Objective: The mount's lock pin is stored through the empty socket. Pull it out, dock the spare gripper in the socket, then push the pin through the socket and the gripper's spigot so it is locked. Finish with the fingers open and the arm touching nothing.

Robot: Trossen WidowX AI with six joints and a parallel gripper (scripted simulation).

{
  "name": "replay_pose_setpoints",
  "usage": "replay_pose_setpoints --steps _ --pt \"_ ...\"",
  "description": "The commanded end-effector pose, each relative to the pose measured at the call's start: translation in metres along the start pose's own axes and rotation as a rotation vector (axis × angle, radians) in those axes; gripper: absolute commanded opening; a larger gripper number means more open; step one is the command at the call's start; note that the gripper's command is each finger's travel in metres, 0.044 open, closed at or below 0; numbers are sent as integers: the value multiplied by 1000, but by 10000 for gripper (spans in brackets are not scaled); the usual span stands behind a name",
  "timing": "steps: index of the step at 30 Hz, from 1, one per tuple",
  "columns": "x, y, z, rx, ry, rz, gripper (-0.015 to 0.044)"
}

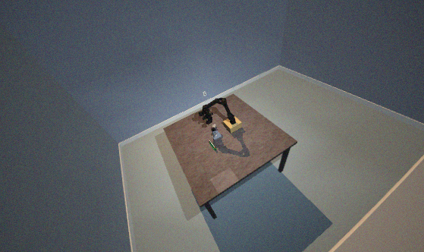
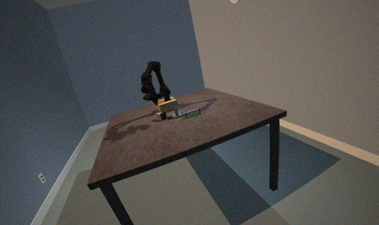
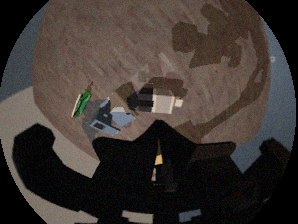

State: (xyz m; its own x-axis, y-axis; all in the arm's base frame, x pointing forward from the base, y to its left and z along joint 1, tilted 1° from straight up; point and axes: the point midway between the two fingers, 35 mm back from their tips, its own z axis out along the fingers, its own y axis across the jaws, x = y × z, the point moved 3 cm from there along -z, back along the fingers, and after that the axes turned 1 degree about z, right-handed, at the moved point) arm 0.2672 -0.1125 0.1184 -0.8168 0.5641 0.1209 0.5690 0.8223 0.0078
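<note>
My gripper (image 3: 158,123) (image 1: 208,121) is shut, its fingertips together with nothing visible between them. It is in the air on the table's rear side, clear of the objects. The spare gripper (image 1: 214,128) (image 2: 161,116) (image 3: 161,104), pale-bodied with black parts, lies on the table beside the mount. The blue-grey mount (image 1: 217,135) (image 2: 177,114) (image 3: 104,123) stands upright; its socket is too small to read, and I cannot tell whether a pin is through it. A thin pale rod with a red end (image 3: 76,106) lies along a green rack (image 1: 212,146) (image 3: 83,103) beyond the mount.
The yellow block (image 1: 233,124) (image 2: 167,105) under my arm's base stands close beside the mount. The brown table (image 1: 253,133) (image 2: 142,146) carries everything and bears the arm's shadows. Its edges drop to the floor.
</note>
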Motion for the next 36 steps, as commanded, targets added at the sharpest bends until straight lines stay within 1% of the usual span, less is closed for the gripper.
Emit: replay_pose_setpoints --steps 1,8,23,36 --pt "-2 0 13 3 3 10 0" --pt "-9 -1 63 3 3 10 0" --pt "-12 -1 82 3 3 10 0" --pt "-26 -1 81 3 2 10 0"
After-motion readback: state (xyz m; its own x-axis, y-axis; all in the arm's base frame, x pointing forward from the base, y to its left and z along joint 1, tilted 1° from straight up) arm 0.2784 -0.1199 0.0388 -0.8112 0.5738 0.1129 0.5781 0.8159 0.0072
